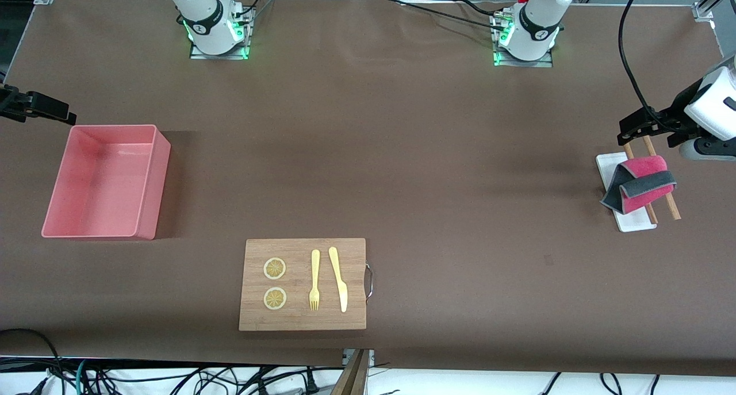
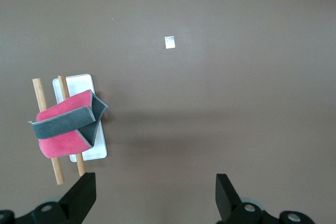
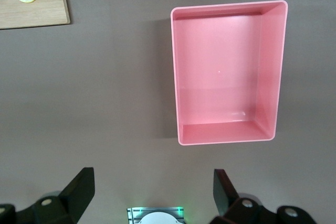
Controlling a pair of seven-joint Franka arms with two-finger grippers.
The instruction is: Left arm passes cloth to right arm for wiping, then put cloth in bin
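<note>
The cloth (image 1: pixel 641 184) lay soft and loosely folded, a fuzzy magenta-pink face wrapped by a dark grey band, draped over two thin round wooden sticks (image 1: pixel 671 203) that rested lengthwise, one over the edge of a small flat white tray (image 1: pixel 608 165) with rounded corners and the other beside it. This group sat at the left arm's end of the tabletop (image 1: pixel 402 153), a matte brown sheet with faint creases.

The left pincer (image 1: pixel 632 131) hung over the tabletop just beside the tray's upper end, its black fingers (image 2: pixel 79 198) spread wide and gripping nothing. In the left wrist view the cloth (image 2: pixel 67 124) showed off to one side of the gap between the fingers, not inside it.

The bin (image 1: pixel 146 176), a smooth pink plastic tub with upright walls and a rectangular mouth, stood at the right arm's end of the tabletop, its glossy floor bare. The right pincer (image 1: pixel 34 107) waited over the tabletop near the bin's upper corner, fingers (image 3: pixel 79 190) wide apart and holding nothing; the right wrist view looked down on the bin (image 3: pixel 270 72).

A rectangular bamboo cutting board (image 1: pixel 302 320) with a metal handle lay nearer the front camera, between the two ends, carrying two lemon slices (image 1: pixel 275 268), a pale yellow fork (image 1: pixel 314 280) and a matching knife (image 1: pixel 338 279). Broad open brown surface stretched between the bin, the board and the tray, and the cloth sat well apart from the bin.
</note>
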